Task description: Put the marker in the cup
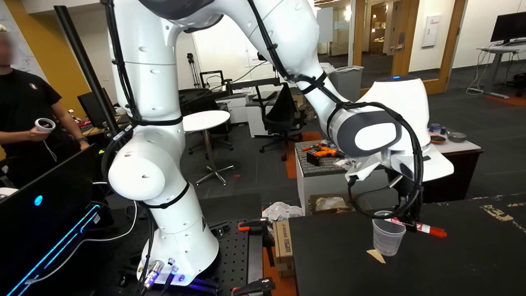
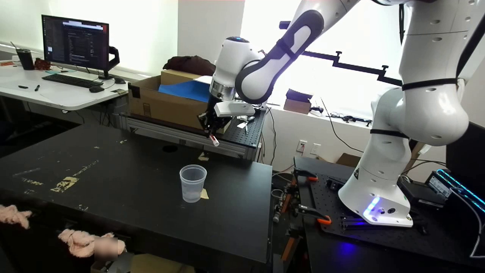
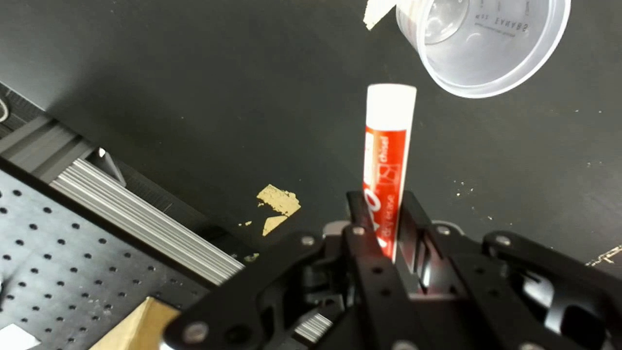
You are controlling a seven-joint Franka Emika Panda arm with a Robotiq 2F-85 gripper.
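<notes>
The gripper (image 3: 382, 206) is pinched shut on the marker (image 3: 388, 160), holding it above the table (image 2: 129, 178), outside the cup (image 2: 192, 185). In the wrist view the marker's white end (image 3: 391, 104) juts past the fingers and shows to the left of the cup's mouth, apart from it. In an exterior view the marker's red end (image 1: 438, 232) points right, and its body crosses the cup's rim in the line of sight. The cup stands upright on the table, just beside some tape (image 2: 204, 194). In an exterior view the gripper is beyond the cup, towards a box (image 2: 166, 102); a monitor (image 2: 75, 45) stands on a desk (image 2: 57, 94) at far left.
</notes>
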